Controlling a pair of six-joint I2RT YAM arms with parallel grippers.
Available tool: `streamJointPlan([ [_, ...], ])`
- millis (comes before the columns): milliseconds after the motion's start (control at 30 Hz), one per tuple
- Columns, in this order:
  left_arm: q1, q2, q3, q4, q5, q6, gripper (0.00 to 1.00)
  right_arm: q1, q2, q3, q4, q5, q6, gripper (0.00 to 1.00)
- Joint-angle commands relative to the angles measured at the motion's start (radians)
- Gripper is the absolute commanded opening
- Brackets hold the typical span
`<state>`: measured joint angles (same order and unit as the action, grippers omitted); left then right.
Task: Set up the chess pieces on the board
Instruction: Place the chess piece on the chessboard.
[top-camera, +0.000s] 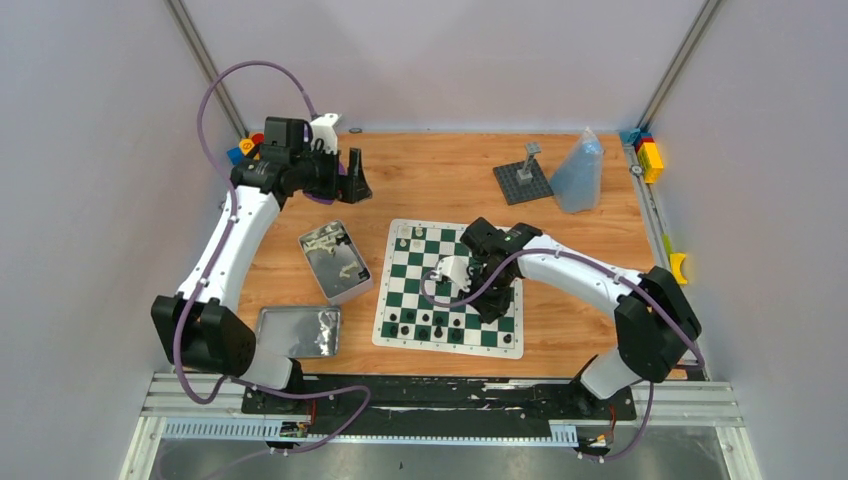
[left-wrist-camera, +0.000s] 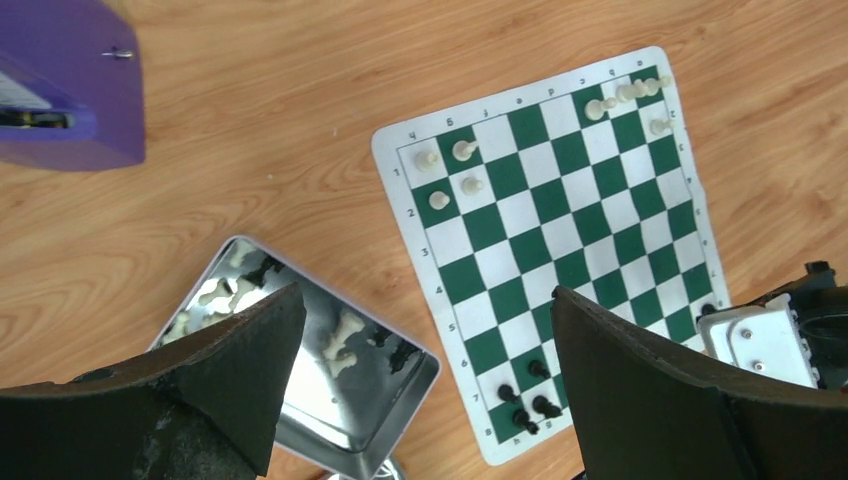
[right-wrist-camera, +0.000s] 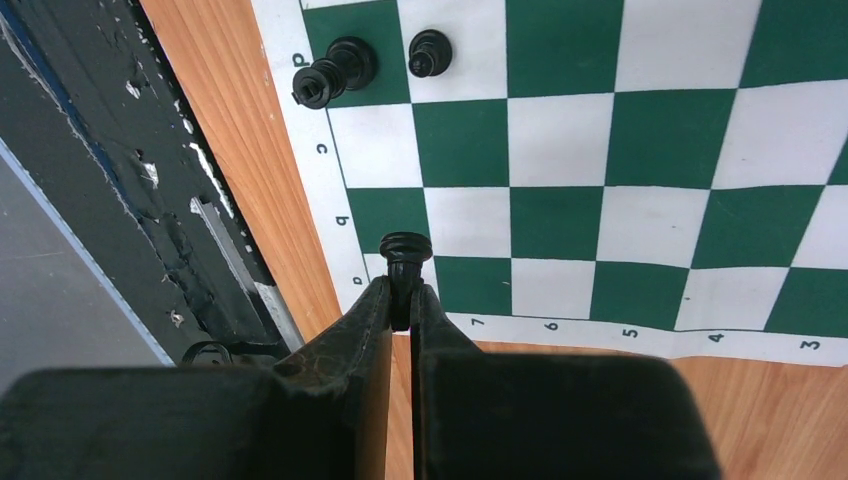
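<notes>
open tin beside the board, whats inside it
White chess pieces lie in the tin; mirrored walls blur the count. The left gripper's finger hides one corner in its wrist view.

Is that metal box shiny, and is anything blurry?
Left wrist view: the tin mirrors white pieces inside. Top view: the lid glares pale. Right wrist view: near fingers, pinching a black piece, look soft, the board sharp.

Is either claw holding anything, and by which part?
Right claw pinches a black chess piece by its narrow body, round end sticking out. Left claw is open, empty.
</notes>
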<state>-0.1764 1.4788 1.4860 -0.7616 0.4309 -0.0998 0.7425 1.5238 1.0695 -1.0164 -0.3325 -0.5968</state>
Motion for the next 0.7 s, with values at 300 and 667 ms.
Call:
streamJointPlan([
  [300,-0.002,-0.160,-0.054,-0.008,-0.109,0.133,1.00,0.114,0.115,0.058,-0.120,0.148,0.007,0.00],
  [667,-0.002,-0.190,-0.077,0.005,-0.109,0.140,1.00,0.163,0.176,0.065,-0.126,0.159,0.019,0.01],
])
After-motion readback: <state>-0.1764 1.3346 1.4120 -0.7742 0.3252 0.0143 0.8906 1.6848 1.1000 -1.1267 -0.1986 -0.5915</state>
